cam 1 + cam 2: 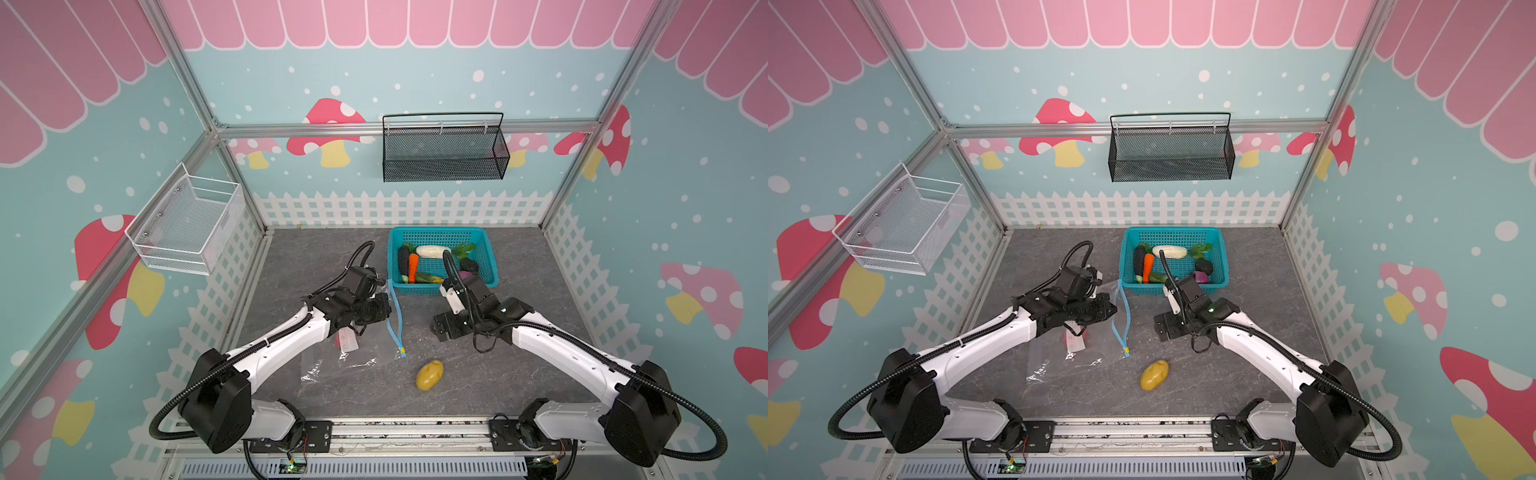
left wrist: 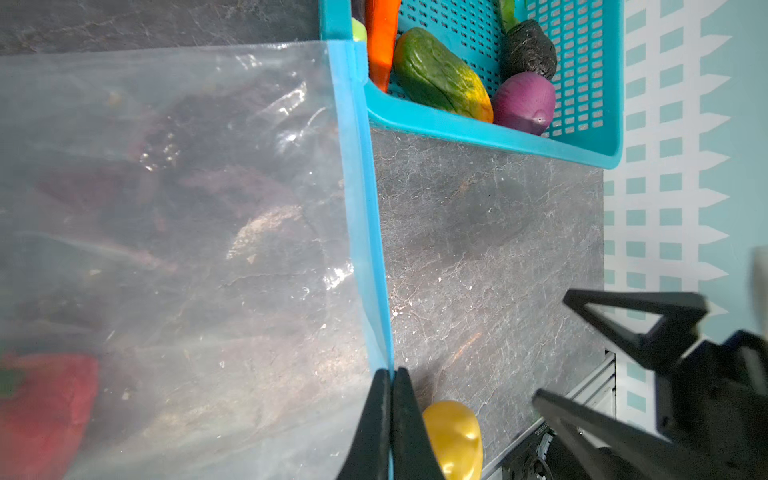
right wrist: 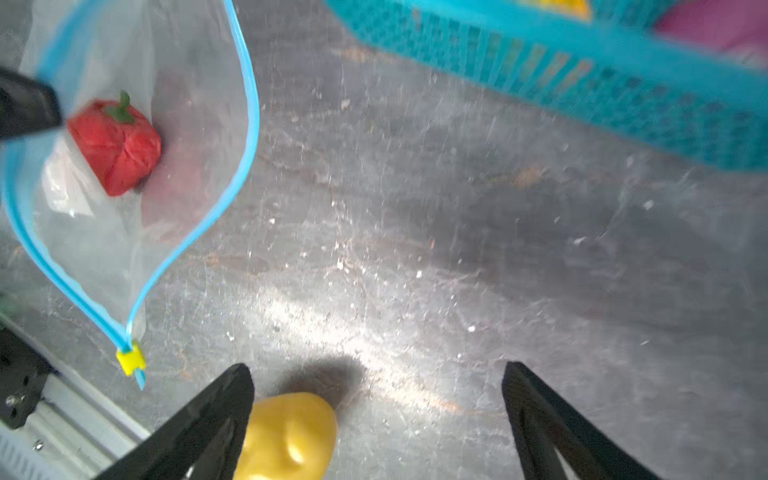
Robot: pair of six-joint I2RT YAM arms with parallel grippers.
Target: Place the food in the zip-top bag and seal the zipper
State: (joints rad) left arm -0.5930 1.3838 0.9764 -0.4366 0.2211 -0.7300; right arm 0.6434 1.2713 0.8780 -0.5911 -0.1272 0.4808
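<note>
While our left gripper (image 2: 390,376) is pinching the blue zipper (image 2: 359,208), we are holding the crinkly clear zip-top bag (image 2: 187,187) agape, a red pepper (image 3: 114,143) lying inside. Our right gripper (image 3: 376,368) is hovering, jaws spread, near the yellow potato (image 1: 430,375) on the table (image 1: 519,374). Carrot (image 1: 412,267), radish (image 1: 433,251) and onion (image 2: 524,102) are sitting in the lattice basket (image 1: 436,230).

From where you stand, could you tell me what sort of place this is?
Probably a staged robot test cell, not a real kitchen: an aluminium frame with printed mushroom-and-fence walls, two robot arms mounted on a front rail, and toy vegetables in a teal basket.
</note>
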